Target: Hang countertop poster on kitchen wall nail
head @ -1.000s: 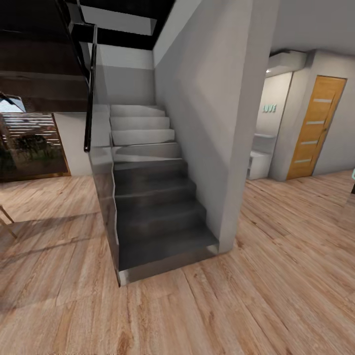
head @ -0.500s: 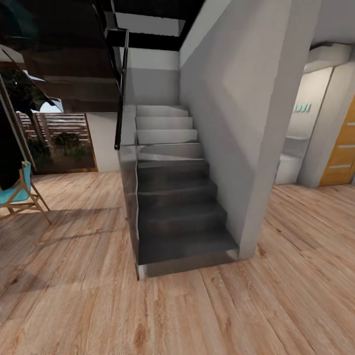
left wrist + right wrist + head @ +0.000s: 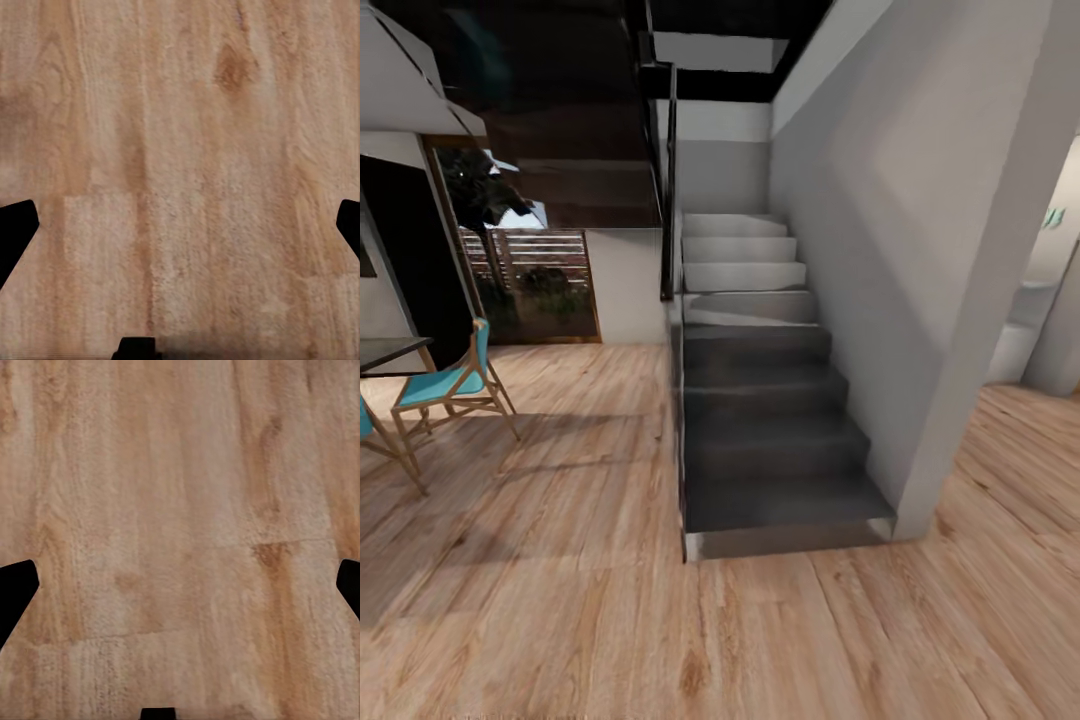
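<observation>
The poster and the kitchen countertop are out of view. I face a hall with a staircase. In the left wrist view my left gripper (image 3: 180, 229) is open, its dark fingertips (image 3: 15, 232) far apart over bare wooden floor, nothing between them. The right wrist view has my right gripper (image 3: 180, 589) open in the same way, black fingertips (image 3: 15, 589) at both sides above the floor planks, holding nothing.
A dark-stepped staircase (image 3: 770, 400) rises straight ahead, with a glass balustrade and black handrail (image 3: 668, 200) on its left and a grey wall (image 3: 920, 250) on its right. Turquoise chairs (image 3: 450, 385) and a dark table (image 3: 385, 352) stand at the left. Wooden floor (image 3: 560, 560) lies around me.
The head camera has turned left: the staircase has slid right in the picture, the orange door has left the frame, and the chairs and table have come in at the left.
</observation>
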